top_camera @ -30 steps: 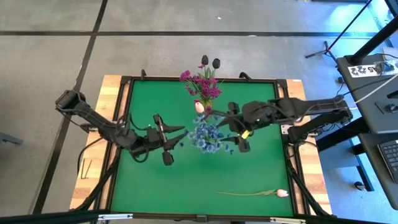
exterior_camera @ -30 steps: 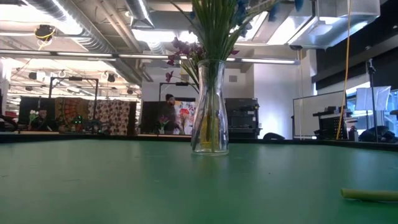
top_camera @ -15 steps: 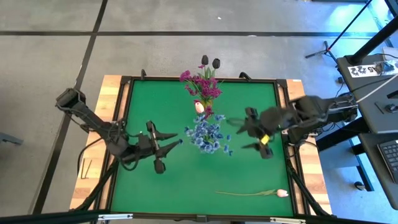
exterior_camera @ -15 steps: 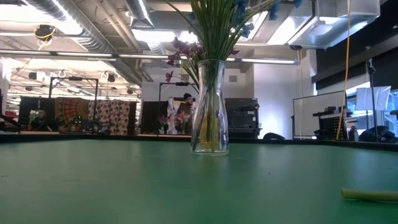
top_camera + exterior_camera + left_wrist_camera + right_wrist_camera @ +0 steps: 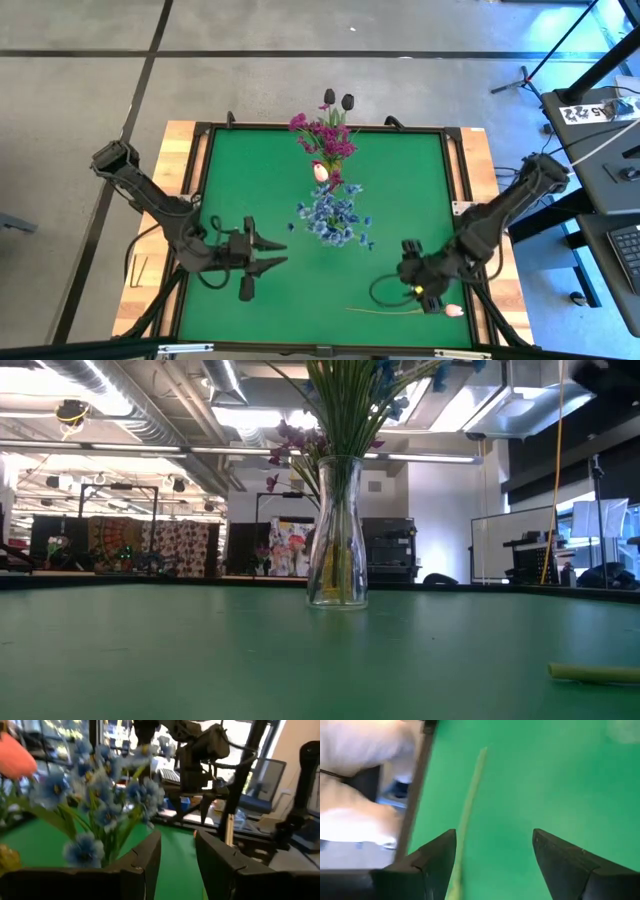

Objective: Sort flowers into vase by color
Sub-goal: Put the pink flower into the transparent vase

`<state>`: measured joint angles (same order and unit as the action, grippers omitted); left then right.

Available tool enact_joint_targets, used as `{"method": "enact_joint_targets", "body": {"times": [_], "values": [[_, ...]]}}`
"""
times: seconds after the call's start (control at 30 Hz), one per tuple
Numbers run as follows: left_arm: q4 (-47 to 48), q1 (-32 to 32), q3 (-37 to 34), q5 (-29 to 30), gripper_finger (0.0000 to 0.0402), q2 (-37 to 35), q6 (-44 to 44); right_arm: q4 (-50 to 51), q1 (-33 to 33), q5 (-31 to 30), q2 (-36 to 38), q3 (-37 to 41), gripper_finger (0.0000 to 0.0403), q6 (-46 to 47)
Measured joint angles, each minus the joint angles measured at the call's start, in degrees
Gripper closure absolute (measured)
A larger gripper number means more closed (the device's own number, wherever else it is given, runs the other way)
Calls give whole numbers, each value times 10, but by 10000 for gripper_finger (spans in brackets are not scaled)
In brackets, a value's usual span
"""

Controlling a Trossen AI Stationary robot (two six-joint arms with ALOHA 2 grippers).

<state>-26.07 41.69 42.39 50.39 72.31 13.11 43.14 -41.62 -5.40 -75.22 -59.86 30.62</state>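
Note:
A clear glass vase [image 5: 335, 535] stands on its base mid-table. In it stand magenta sprays [image 5: 322, 135], near-black tulip buds [image 5: 337, 100], a pale pink bud [image 5: 320, 172] and blue sprays [image 5: 335, 215], all with their stems inside it. One pale pink tulip [image 5: 455, 311] lies flat near the table's near right corner, its green stem [image 5: 467, 810] pointing left. My right gripper [image 5: 385, 292] hangs open just above that stem, slanting down; the stem runs beside one finger [image 5: 440, 852]. My left gripper [image 5: 275, 253] is open and level, left of the blue sprays [image 5: 100, 795].
Black frame rails [image 5: 455, 215] edge the green mat, with wooden table margins [image 5: 150, 270] outside them. The mat's near left and far right parts are bare. Desks, stands and cables [image 5: 600, 130] stand off the table's right side.
My right gripper has swung from beside the blue sprays toward the table's near right corner and sunk down over the lying tulip's stem, still open. My left gripper has drawn back from the vase toward the near left and rolled somewhat, still open. The flowers have kept still.

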Motion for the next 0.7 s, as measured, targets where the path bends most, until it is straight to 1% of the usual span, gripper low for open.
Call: {"method": "enact_joint_targets", "body": {"times": [0.07,0.13,0.3,0.47,0.7], "values": [[12,0,0,-4,283,0,21,-66,-17,11,0,47,141,32],[16,0,0,-5,283,3,33,-110,-34,16,0,84,141,63],[18,0,0,-6,283,19,58,-155,-70,5,-17,133,141,123],[19,0,0,-6,283,45,85,-194,-107,-6,-85,122,141,141],[19,-6,0,-4,283,55,117,-164,-130,1,-186,92,141,162]]}}
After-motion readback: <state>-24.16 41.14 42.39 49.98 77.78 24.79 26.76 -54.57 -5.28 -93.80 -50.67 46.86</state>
